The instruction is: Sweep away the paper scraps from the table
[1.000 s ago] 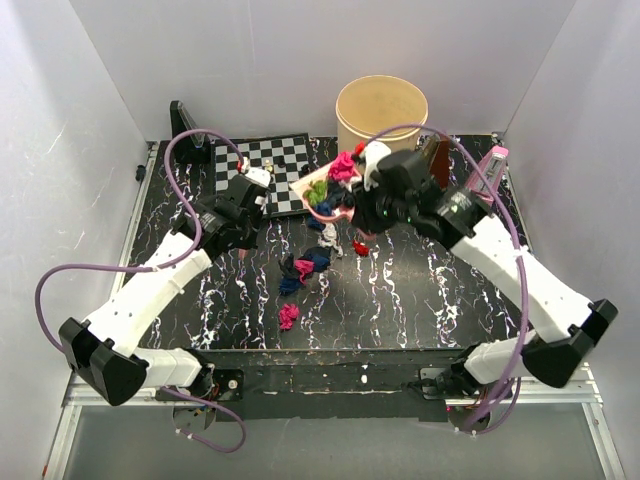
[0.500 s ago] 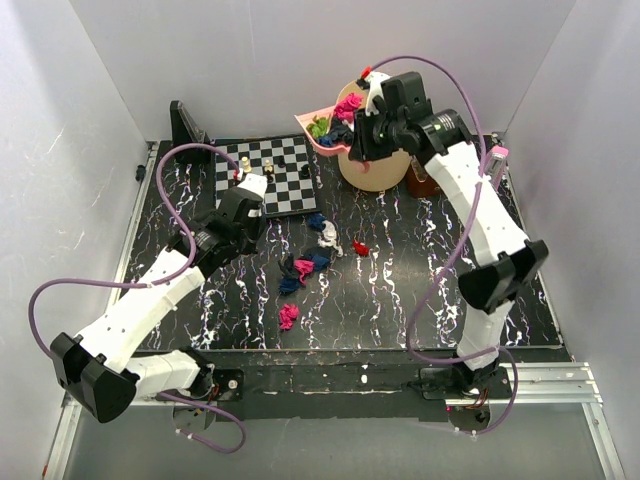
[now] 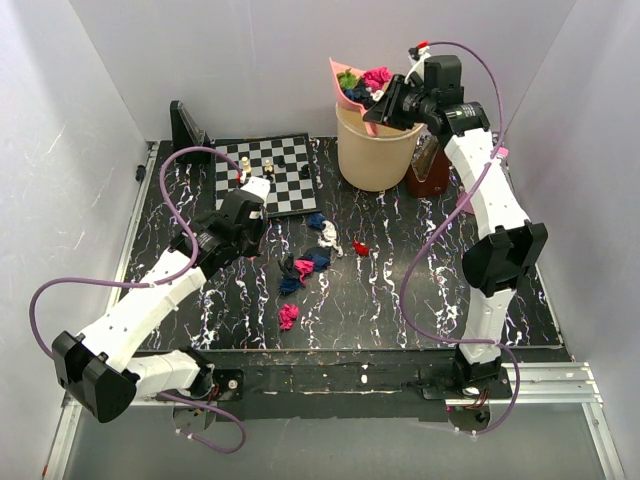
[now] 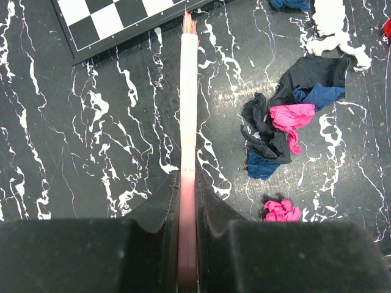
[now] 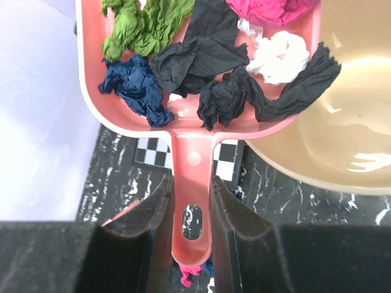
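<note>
your two arms are bolted at the near edge of the black marbled table (image 3: 420, 290). the left arm reaches forward over the left half; the right arm stands tall on the right, stretched up toward the back.

closest to you, one magenta wad (image 3: 288, 316) of the paper scraps lies alone near the middle of the table. just beyond it sits a loose clump (image 3: 303, 268) of dark blue, black and magenta pieces. farther on lie a white wad (image 3: 328, 232), a small blue wad (image 3: 316, 220) and, off to the right, a red wad (image 3: 360, 247).

left of these, the left gripper (image 4: 188, 183) is clamped tight on a thin pink brush (image 4: 188, 91). you see it edge-on in the left wrist view, its tip reaching the near edge of the chessboard (image 3: 268, 175). a few chess pieces (image 3: 268, 166) stand on that board.

at the back, right of the board, stands a round beige bin (image 3: 375, 155), with a brown object (image 3: 430, 170) beside it.

highest and farthest, the right gripper (image 5: 191, 195) has its jaws closed around the handle of a pink dustpan (image 5: 192, 152). the dustpan is held in the air, tilted, with one edge over the bin's open mouth. it carries more scraps: green (image 5: 140, 27), dark blue (image 5: 134, 85), black (image 5: 208, 61), white (image 5: 281, 55) and magenta (image 5: 269, 9). one black piece hangs over the edge on the bin's side.
</note>
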`<state>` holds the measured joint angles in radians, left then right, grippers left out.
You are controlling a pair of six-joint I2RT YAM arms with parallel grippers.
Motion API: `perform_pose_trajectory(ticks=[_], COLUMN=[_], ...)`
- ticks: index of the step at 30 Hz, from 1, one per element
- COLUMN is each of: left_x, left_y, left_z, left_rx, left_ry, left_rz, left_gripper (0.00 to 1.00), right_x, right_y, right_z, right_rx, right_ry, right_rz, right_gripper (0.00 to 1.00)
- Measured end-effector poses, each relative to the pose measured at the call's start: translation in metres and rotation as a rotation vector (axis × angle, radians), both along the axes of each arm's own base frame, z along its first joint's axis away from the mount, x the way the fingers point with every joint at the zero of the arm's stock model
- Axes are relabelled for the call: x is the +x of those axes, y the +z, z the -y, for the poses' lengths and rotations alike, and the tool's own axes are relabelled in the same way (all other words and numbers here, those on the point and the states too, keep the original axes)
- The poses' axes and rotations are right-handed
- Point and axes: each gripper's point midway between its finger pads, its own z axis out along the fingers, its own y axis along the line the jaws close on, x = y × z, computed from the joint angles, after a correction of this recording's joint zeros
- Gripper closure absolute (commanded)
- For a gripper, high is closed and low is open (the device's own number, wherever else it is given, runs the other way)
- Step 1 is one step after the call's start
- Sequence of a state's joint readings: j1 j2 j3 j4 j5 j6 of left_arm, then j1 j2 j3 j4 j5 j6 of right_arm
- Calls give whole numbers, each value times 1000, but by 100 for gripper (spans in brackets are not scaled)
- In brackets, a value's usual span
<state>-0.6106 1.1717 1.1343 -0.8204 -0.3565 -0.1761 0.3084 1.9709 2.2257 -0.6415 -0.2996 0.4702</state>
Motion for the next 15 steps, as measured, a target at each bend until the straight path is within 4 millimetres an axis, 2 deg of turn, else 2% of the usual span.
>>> perform_pose_trajectory(ticks=[5,11,15], left_x=[-1,-1,-2], left_y=[-5,-2,-3], left_z=[0,0,-1], left_rx=[3,-4,-6], left_ry=[-2,-2,-2], left_rz=[-8,4,7], left_gripper=[100,100,100], right_x=[17,22,25], right_y=[5,-31,-42], right_z=[-1,-12,-14], right_rx=[179,376,515], right_ry=[-5,22,29], right_rz=[-18,-149,-185], right_gripper=[99,99,99])
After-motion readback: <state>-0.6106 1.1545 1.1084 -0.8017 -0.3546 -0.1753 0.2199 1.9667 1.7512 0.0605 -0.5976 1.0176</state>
